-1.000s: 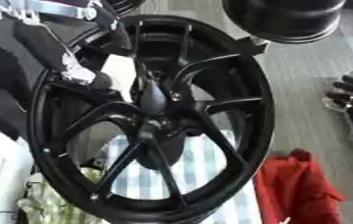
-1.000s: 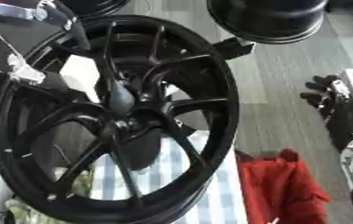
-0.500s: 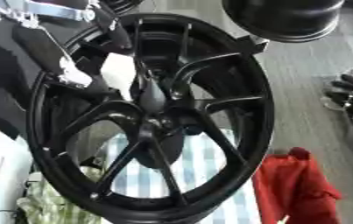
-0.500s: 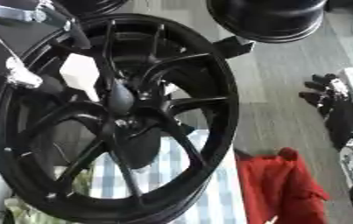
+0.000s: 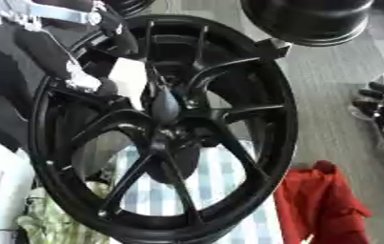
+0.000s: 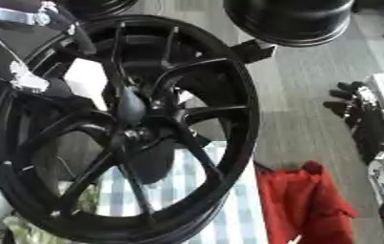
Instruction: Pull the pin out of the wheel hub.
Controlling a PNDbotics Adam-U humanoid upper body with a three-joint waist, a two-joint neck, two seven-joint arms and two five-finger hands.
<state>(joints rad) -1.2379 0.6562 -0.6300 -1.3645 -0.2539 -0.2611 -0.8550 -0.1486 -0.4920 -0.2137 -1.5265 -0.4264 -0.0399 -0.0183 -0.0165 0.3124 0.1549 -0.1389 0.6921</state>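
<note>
A big black wheel (image 5: 274,124) lies tilted, face up, and fills the middle of both views. Its spokes meet at the hub (image 5: 163,136). A dark, tapered pin (image 5: 166,106) sticks up out of the hub toward me. My left arm comes in from the upper left with a silver joint, and its black fingers reach over the rim, in front of the wheel. The left hand's fingers are in plain view there, left of the pin. My right hand (image 6: 363,112) rests at the right edge, fingers relaxed and holding nothing, well away from the wheel.
A second black wheel (image 5: 311,19) stands at the top right, near the big rim. A red cloth (image 5: 320,200) lies at the lower right. A blue-and-white checked cloth (image 5: 220,178) shows through the spokes, and grey floor (image 5: 337,71) runs along the right.
A white patch behind the upper-left spokes shows about as large as a second ago. The wheel, the pin and the right hand stay put.
</note>
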